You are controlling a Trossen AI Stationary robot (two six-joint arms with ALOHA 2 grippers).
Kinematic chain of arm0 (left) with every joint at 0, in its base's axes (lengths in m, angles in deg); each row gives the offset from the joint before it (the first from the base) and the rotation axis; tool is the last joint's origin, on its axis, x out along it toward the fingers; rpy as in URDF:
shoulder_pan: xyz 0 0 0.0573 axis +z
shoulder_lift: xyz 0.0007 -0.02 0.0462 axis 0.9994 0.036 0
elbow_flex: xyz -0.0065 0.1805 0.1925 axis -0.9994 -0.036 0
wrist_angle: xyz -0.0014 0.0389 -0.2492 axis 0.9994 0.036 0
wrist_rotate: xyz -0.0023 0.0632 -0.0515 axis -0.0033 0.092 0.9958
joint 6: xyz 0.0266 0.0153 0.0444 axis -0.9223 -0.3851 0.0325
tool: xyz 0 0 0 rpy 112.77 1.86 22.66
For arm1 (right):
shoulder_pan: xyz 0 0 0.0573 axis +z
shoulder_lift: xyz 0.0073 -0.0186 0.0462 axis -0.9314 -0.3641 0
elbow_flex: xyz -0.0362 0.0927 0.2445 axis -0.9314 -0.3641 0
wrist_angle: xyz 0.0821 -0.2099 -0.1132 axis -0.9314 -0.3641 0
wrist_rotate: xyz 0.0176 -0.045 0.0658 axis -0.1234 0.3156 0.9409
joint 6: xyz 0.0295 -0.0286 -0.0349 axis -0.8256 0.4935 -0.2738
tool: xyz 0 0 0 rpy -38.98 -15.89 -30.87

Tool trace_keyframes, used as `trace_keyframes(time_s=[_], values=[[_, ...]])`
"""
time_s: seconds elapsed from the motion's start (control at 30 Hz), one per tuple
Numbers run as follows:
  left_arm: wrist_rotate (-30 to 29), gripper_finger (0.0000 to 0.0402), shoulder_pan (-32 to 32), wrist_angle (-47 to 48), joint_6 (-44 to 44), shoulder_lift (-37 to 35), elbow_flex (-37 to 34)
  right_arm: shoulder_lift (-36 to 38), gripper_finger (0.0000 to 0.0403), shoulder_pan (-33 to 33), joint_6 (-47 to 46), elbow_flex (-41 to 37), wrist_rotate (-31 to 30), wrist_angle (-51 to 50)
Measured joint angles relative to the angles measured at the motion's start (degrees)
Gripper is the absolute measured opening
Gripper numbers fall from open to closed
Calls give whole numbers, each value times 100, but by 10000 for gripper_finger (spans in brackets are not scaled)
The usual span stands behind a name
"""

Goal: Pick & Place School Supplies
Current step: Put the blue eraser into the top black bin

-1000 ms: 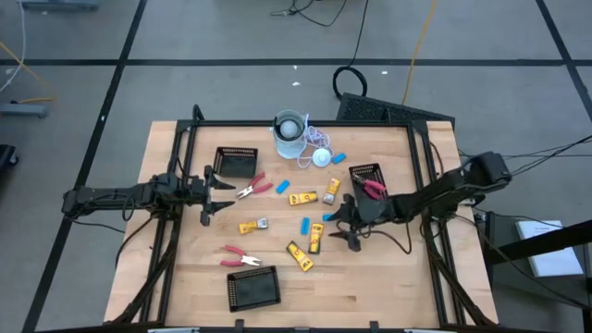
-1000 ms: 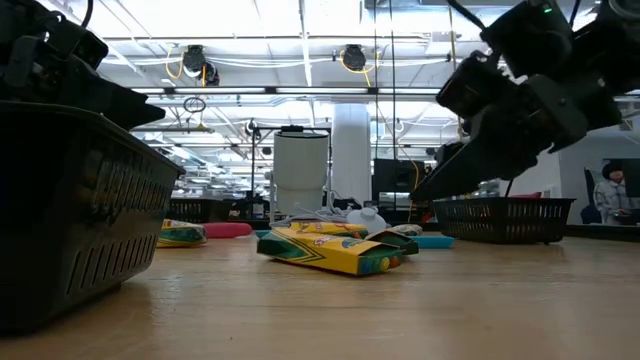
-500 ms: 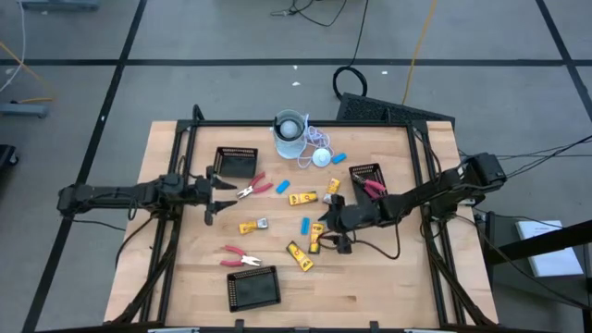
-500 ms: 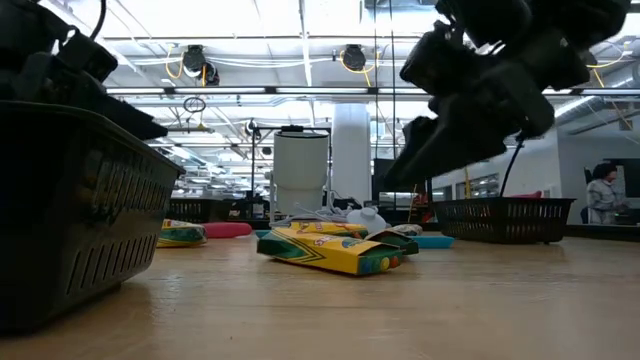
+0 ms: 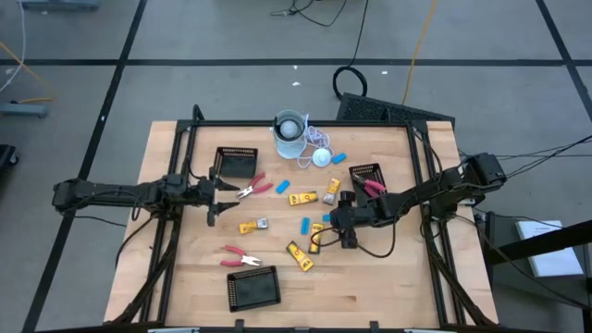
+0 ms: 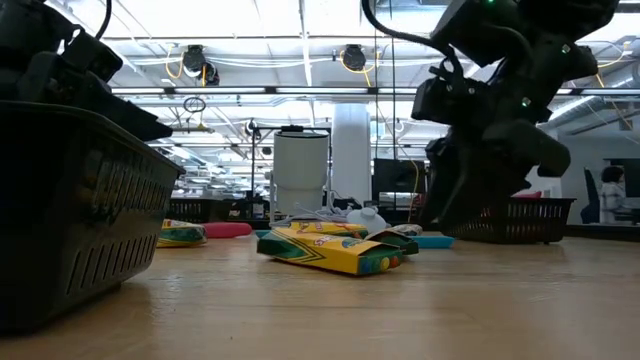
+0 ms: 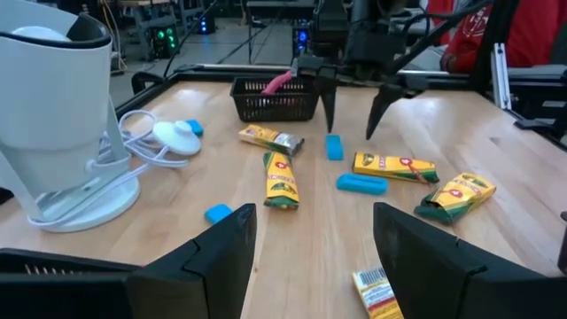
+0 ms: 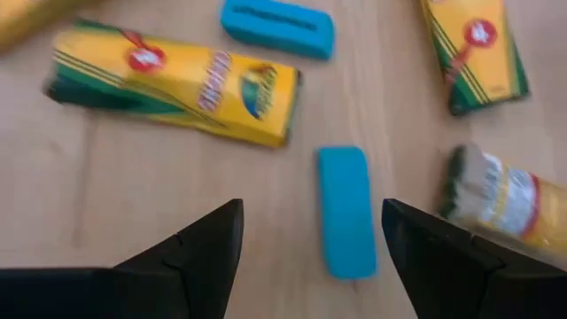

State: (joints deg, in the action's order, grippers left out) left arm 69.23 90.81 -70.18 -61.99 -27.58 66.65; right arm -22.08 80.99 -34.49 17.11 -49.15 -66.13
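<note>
the right arm reaches across the table and points its right gripper (image 8: 312,257) down over a light-blue stick (image 8: 345,211), fingers spread wide, holding nothing, the stick lying between yellow crayon boxes (image 8: 174,84) near the table middle. the left gripper (image 5: 211,196) waits at the left side, also open and empty, beside red-handled pliers (image 5: 252,188).
</note>
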Motion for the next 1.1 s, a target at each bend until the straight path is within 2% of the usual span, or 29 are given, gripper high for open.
trace_keyframes(time_s=[0.5,0.67,0.87,1.0,1.1], values=[[0,230,2,-7,4,0,0,0,258,-428,-76,-216,-22,138],[0,230,2,-7,4,0,0,-47,258,-550,-72,-216,383,184],[-2,230,2,11,2,0,0,-470,253,-560,-68,-210,685,621],[-4,230,4,22,5,0,0,-647,240,-562,-85,-203,692,883],[-4,230,2,22,4,0,0,-653,206,-552,-165,-203,690,886]])
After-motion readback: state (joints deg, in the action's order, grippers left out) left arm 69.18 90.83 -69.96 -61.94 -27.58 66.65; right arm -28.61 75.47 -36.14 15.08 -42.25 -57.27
